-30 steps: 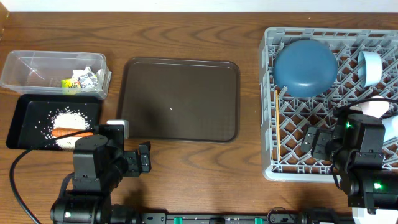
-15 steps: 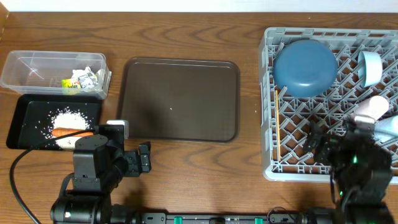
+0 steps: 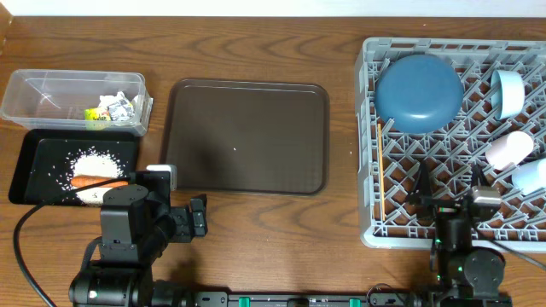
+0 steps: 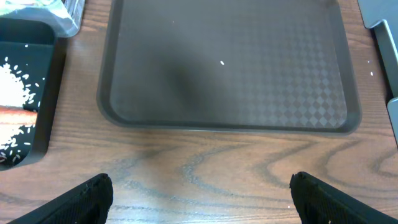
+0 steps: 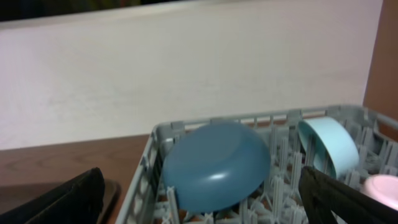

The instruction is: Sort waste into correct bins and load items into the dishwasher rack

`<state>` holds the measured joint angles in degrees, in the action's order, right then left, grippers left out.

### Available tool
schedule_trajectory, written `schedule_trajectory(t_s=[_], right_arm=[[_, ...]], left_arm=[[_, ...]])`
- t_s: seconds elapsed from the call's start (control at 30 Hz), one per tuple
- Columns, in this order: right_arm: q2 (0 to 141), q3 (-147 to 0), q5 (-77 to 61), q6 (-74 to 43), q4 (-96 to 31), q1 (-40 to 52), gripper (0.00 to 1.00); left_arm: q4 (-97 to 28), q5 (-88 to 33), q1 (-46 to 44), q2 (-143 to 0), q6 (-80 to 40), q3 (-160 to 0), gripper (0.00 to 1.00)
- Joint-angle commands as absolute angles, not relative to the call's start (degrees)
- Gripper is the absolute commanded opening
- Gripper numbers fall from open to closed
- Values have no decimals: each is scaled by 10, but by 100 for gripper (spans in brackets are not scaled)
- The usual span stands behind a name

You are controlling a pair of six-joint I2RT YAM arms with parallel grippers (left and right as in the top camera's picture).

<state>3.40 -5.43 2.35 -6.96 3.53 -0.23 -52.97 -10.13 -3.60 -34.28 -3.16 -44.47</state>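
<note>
The grey dishwasher rack [image 3: 368, 136] holds the upturned large dark blue bowl [image 3: 420, 92], the small light blue bowl [image 3: 509, 92], the pale pink cup [image 3: 509, 149], the light blue cup [image 3: 533, 176] and a wooden chopstick [image 3: 381, 170] along its left side. The clear tub [image 3: 43, 94] holds the snack wrapper [image 3: 94, 113] and the tissue [image 3: 121, 105]. The black tray [image 3: 34, 166] holds rice [image 3: 92, 162] and the carrot [image 3: 95, 181]. My left gripper [image 4: 202, 205] is open and empty over bare table. My right gripper [image 5: 199, 214] is open and empty at the rack's front, facing the dark blue bowl [image 5: 214, 165].
The large brown serving tray [image 3: 247, 136] lies between the bins and the rack, and it fills the upper middle of the left wrist view [image 4: 230, 68]. The rack's corner [image 4: 385, 37] shows at that view's right edge. A wall stands behind the table.
My right gripper has tilted up to point forward over the rack, uncovering the pink and light blue cups. The left arm has not moved.
</note>
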Motion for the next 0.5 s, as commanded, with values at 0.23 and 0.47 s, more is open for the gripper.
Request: schedule_trajectory(t_s=[0.23,0.47], right_arm=[[3,-3,17,14,-1,4,99],[3,-3,6,22,-45,4,99]], left_arm=[[-531,-97,-37,-340,-35,-445,94],[-530,-96,-37,-340,-35,-445,94]])
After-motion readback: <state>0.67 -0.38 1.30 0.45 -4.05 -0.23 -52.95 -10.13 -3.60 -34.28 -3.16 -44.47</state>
